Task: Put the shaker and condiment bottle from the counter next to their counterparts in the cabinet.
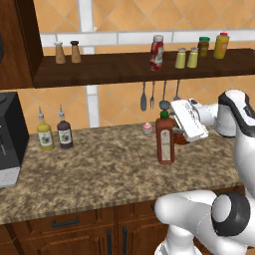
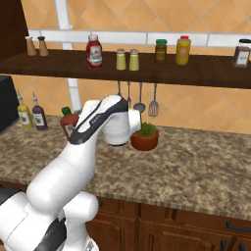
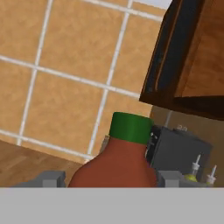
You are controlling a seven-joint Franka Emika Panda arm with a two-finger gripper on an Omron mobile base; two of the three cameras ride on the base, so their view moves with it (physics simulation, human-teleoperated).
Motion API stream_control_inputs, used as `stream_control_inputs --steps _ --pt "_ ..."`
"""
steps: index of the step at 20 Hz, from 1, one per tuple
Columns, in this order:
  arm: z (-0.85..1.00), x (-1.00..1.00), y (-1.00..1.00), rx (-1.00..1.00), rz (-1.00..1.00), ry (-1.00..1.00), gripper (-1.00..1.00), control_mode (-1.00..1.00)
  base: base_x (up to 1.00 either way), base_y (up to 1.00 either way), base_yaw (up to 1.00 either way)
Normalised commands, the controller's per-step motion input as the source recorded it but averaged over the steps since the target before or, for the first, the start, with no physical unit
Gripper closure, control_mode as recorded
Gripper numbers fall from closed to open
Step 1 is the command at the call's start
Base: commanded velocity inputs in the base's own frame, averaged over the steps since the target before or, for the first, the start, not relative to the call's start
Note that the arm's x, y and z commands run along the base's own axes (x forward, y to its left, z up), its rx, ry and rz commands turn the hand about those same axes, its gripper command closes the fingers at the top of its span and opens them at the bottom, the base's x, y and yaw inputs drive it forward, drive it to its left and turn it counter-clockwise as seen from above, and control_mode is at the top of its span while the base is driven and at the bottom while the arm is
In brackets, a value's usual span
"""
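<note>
The condiment bottle (image 1: pixel 165 142), red-orange with a green cap, stands upright at counter (image 1: pixel 99 169) level below the cabinet shelf (image 1: pixel 119 69). My gripper (image 1: pixel 174 135) reaches it from the right, and its white hand is level with the bottle's neck. In the hand view the gripper (image 3: pixel 111 177) has a grey fingertip pressed against each side of the bottle (image 3: pixel 118 162), so it is shut on it. On the shelf two yellow-green shakers (image 1: pixel 180 58) (image 1: pixel 192 58) stand side by side. The red white-capped bottle (image 1: pixel 157 52) is just left of them. My arm hides most of the bottle (image 2: pixel 68 122) in the right base view.
A black coffee machine (image 1: pixel 10 139) and two spouted bottles (image 1: pixel 45 134) (image 1: pixel 64 132) stand at the counter's left. A potted plant (image 2: pixel 144 137) sits right of the arm. Utensils (image 1: pixel 152 94) hang under the shelf. Brown shakers (image 1: pixel 67 52) and jars (image 1: pixel 221 45) also occupy the shelf.
</note>
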Motion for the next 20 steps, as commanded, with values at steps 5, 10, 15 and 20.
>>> stream_control_inputs --steps 5,10,15,20 --pt "0.78 -0.11 0.0 0.02 -0.46 0.0 1.0 -1.0 0.0 0.0 0.0" --pt "0.75 -0.15 0.0 0.07 -0.44 0.0 1.0 -1.0 0.0 0.0 0.0" --pt "0.78 -0.16 0.0 0.1 -0.41 0.0 1.0 -1.0 0.0 0.0 0.0" --pt "0.83 -0.16 0.0 0.11 -0.38 0.0 1.0 -1.0 0.0 0.0 0.0"
